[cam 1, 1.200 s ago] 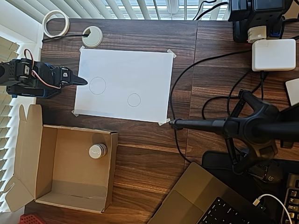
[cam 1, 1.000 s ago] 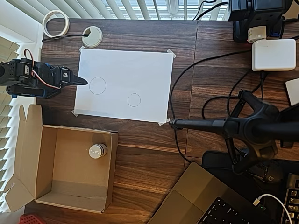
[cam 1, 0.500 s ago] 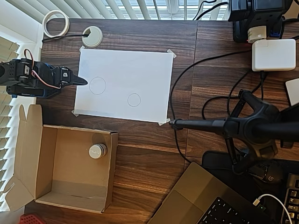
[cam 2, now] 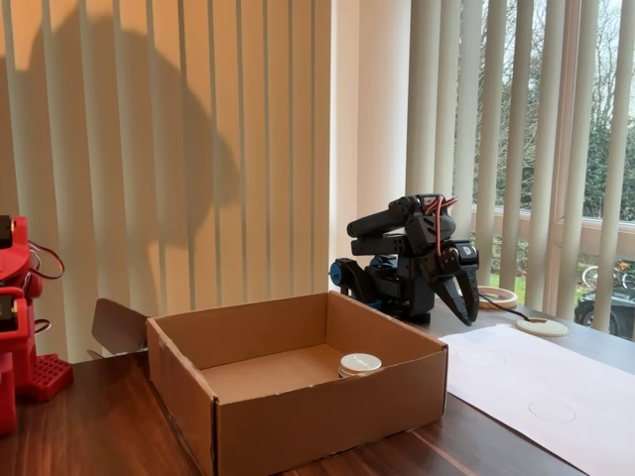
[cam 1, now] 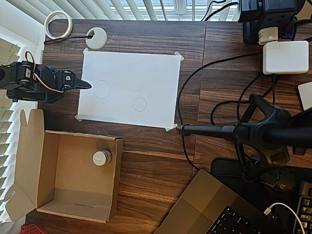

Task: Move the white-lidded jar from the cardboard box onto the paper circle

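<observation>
**Jar not yet lifted, pincer parked at the table's left edge**

Reading the overhead view from left to right, we first meet the pincer (cam 1: 84, 84) by the left edge of the table (cam 1: 161, 161), folded low, its tips drawn to a narrow point with nothing between them. They rest just at the left border of the paper sheet (cam 1: 146, 73). In the fixed view the pincer (cam 2: 464, 307) hangs tips-down behind the box, and there too we see no gap worth naming.

Below it, toward the near-left corner of the table, the cardboard box (cam 1: 44, 161) lies open, flaps spread. The white-lidded jar (cam 1: 102, 157) stands upright inside, close to the box's right wall and near its upper right corner; the fixed view shows the jar (cam 2: 359, 363) on the box floor.

Further right, on the sheet, comes the larger drawn circle (cam 1: 102, 89), then the paper circle (cam 1: 140, 104), bare.

We judge the task barely begun: the reach into the box, the grasp, the lift over the wall and the placing all remain.

The lid carries a short line of text, too small for us to read.
</observation>
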